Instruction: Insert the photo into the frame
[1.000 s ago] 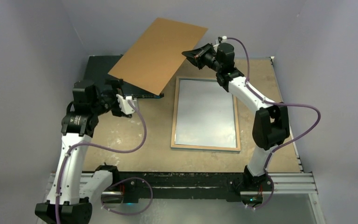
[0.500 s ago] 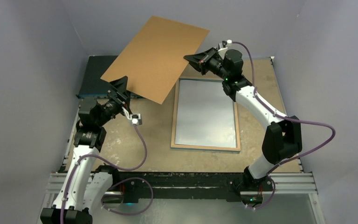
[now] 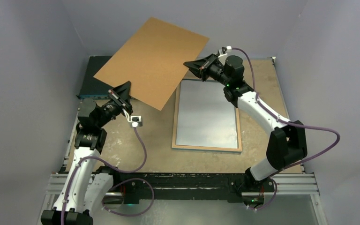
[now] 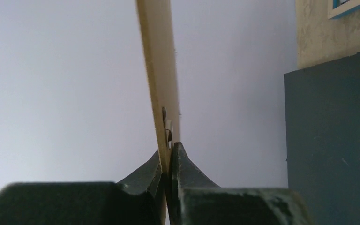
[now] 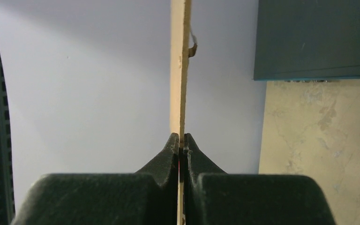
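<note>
A plain brown backing board [image 3: 152,61] hangs tilted above the table's back left. My left gripper [image 3: 125,89] is shut on its near left edge. In the left wrist view the board [image 4: 161,70] stands edge-on between the jaws of the left gripper [image 4: 168,150]. My right gripper [image 3: 187,63] is shut on the board's right edge, and the right wrist view shows the board [image 5: 179,65] pinched in the right gripper [image 5: 181,138]. The frame [image 3: 206,148] lies flat at mid-table, wood-coloured rim up, a grey pane inside. Its blue corner [image 4: 351,5] shows. The photo is out of view.
A dark flat box [image 3: 91,77] lies at the back left, partly under the raised board, and shows as the box [image 4: 330,140] and the box [image 5: 316,37] in the wrist views. Grey walls close in the beige table [image 3: 136,140] on three sides.
My left arm swung up from beside the dark box to the board's near edge, and its jaws closed on it. The board's tilt changed a little. The right gripper kept its hold.
</note>
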`<action>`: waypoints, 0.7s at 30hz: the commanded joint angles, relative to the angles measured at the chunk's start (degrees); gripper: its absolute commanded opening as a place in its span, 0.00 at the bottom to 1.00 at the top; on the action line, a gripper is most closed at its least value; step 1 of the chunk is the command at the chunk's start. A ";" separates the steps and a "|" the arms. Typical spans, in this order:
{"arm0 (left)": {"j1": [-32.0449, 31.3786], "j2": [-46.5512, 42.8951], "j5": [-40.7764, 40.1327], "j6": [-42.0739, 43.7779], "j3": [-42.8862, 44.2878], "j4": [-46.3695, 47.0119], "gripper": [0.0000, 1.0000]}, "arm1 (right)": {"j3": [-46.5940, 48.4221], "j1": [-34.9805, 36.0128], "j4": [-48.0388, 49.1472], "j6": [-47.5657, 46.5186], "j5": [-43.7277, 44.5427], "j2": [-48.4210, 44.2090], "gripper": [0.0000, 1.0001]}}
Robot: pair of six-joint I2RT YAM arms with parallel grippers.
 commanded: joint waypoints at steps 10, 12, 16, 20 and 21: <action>-0.34 -1.57 3.58 -1.27 7.85 -10.45 0.00 | 15.90 -0.33 -21.43 -45.69 -18.30 1.44 0.63; -0.29 -2.58 5.01 0.21 8.18 -12.98 0.00 | 19.16 -0.32 -31.31 -56.93 -17.60 0.95 0.66; -0.30 -2.58 5.90 3.82 11.54 -21.92 0.00 | 18.87 -0.39 -39.99 -77.41 -12.83 -4.09 0.72; -0.30 -1.10 4.78 4.65 16.56 -30.87 0.00 | 8.90 -0.32 -37.79 -92.69 -3.23 -13.06 0.82; -0.30 -0.96 4.73 3.80 17.17 -31.35 0.00 | 6.85 -0.33 -37.14 -94.28 -1.88 -14.46 0.83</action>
